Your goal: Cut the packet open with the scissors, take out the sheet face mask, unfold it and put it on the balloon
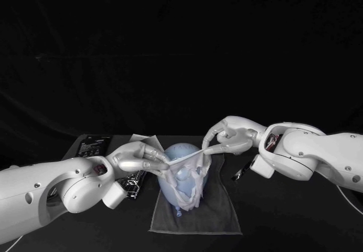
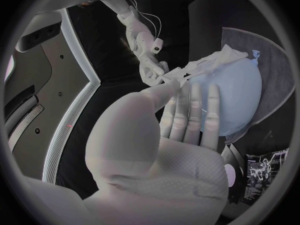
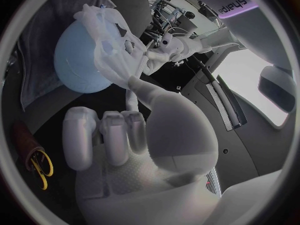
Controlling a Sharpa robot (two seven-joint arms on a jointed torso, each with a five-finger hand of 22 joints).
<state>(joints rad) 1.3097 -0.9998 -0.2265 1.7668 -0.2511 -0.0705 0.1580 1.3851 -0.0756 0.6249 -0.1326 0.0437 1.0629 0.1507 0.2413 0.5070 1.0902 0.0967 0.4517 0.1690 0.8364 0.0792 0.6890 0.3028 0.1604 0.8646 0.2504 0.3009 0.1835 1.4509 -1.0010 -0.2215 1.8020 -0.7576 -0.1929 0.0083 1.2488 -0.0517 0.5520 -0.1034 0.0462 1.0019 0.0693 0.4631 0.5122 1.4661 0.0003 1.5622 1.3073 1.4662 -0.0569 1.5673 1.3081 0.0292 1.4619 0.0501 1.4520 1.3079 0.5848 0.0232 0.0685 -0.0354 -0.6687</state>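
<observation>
Pale-blue balloon (image 1: 176,153): lies at the middle of the bench (image 1: 302,226), resting on a grey cloth (image 1: 208,220) that runs out toward six o'clock.
Sheet mask (image 1: 191,181): out of its packet and opened. It is draped over the balloon's six o'clock side in limp, wet-looking strips, and its upper edge is pulled taut across the top between the two hands.
Left hand (image 1: 138,159): at nine o'clock of the balloon, grasping one end of the mask's edge between thumb and fingertips.
Right hand (image 1: 227,138): at two o'clock of the balloon and a little above it, fingers pinched on the opposite end of that edge.
Scissors (image 3: 39,168): yellow-handled, standing in a brown cup near the right arm, roughly three o'clock, well apart from the balloon.
Stage: by my reckoning the cutting and unpacking are done. What remains is seating the mask squarely on the balloon.
Risk, tearing: the sheet looks thin and full of cut-outs, so if the hands draw further apart it could rip at a slit.
Risk, rolling: nothing I can see pins the balloon, so an uneven pull from either side could turn it or nudge it off the cloth.
Risk, bunching: the hanging strips are already folded together and may set down creased rather than flat.
Risk, clinging: a damp sheet may stick to the fingertips and lift away again on release.
</observation>
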